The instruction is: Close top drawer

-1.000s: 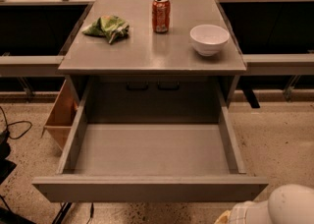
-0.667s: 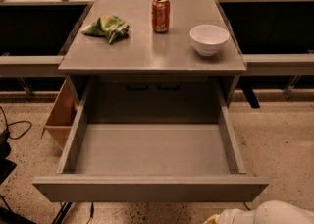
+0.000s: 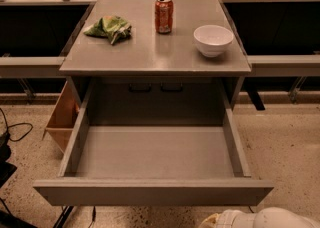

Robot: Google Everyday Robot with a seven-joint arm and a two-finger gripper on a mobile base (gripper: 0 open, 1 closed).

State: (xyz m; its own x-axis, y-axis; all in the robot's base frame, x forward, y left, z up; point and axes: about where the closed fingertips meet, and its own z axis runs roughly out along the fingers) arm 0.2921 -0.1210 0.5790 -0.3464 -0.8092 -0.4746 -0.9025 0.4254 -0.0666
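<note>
The top drawer (image 3: 152, 192) is pulled far out from under the grey tabletop (image 3: 150, 54). Its plain flat front panel faces me near the bottom of the view, and its long shallow grey interior (image 3: 155, 152) holds nothing. A white rounded part of my arm (image 3: 265, 218) shows at the bottom right edge, just below and in front of the drawer's front panel. My gripper itself lies below the bottom edge of the view and does not show.
On the tabletop stand a red soda can (image 3: 163, 15), a white bowl (image 3: 213, 39) and a green crumpled bag (image 3: 110, 28). A cardboard box (image 3: 62, 119) sits on the floor to the drawer's left. Dark shelving flanks both sides. Cables (image 3: 12, 132) lie at the left.
The white arm has sunk lower and shifted left along the bottom edge, so less of it shows. The drawer has not moved.
</note>
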